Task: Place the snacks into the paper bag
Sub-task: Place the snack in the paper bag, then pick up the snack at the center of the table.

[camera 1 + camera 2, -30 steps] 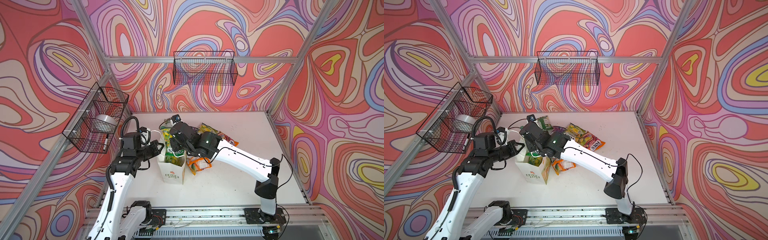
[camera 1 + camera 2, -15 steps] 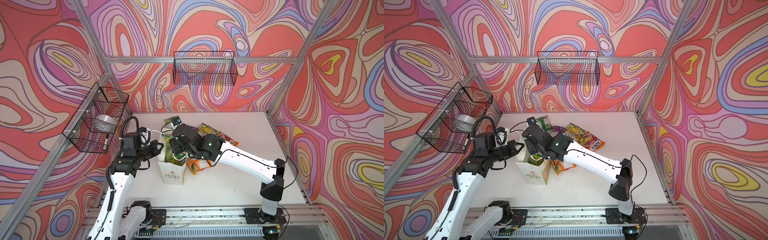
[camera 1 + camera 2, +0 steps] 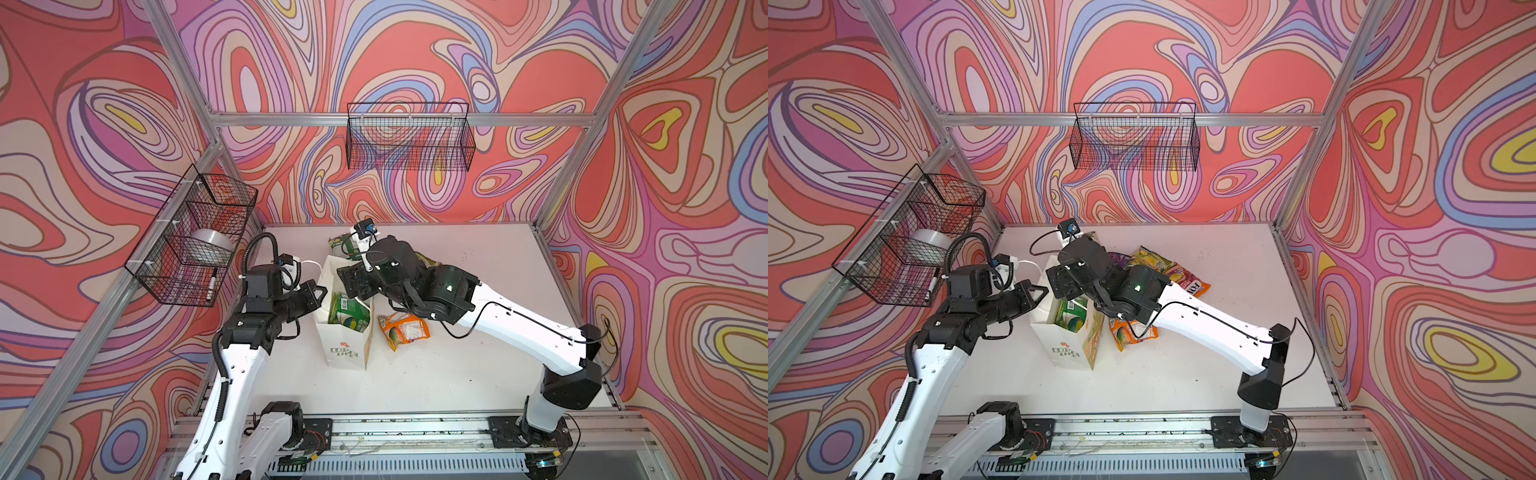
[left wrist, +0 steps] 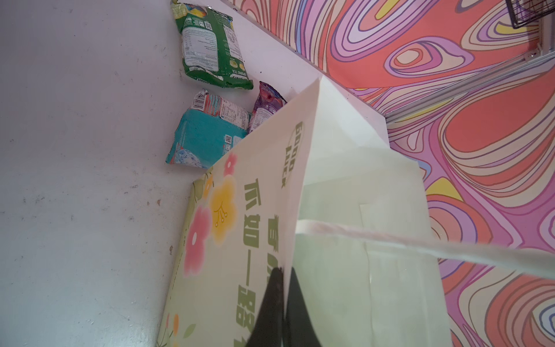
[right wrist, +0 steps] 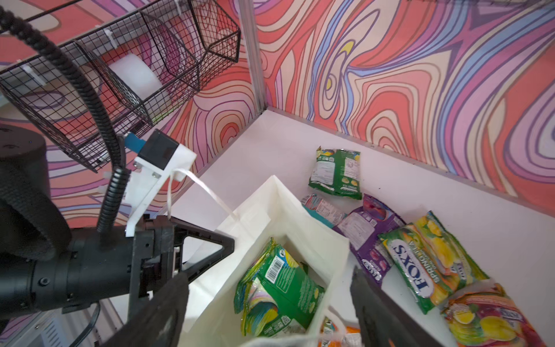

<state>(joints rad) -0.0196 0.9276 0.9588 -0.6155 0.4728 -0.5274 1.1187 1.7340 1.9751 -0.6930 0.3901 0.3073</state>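
The white paper bag [image 3: 345, 353] stands upright with its mouth open. My left gripper [image 4: 283, 270] is shut on the bag's side wall at the rim, beside the cord handle [image 4: 390, 240]. Just above the mouth my right gripper [image 5: 267, 279] is open, with nothing between its fingers. A green snack [image 5: 282, 288] lies inside the bag, free of both fingers. On the table past the bag lie a green pouch [image 5: 336, 174], a teal one [image 5: 321, 207], a purple one [image 5: 369, 234] and a yellow-green FOX'S pouch [image 5: 426, 264]. An orange pouch [image 3: 403, 330] lies against the bag's right side.
A black wire basket [image 3: 409, 137] hangs on the back wall. Another [image 3: 195, 241] on the left wall, holding a pale roll, sits close above my left arm. The patterned walls close in the table [image 3: 478, 374] on three sides.
My right gripper has opened over the bag and let go of the green snack, which now sits lower inside. The left gripper has kept its hold on the bag.
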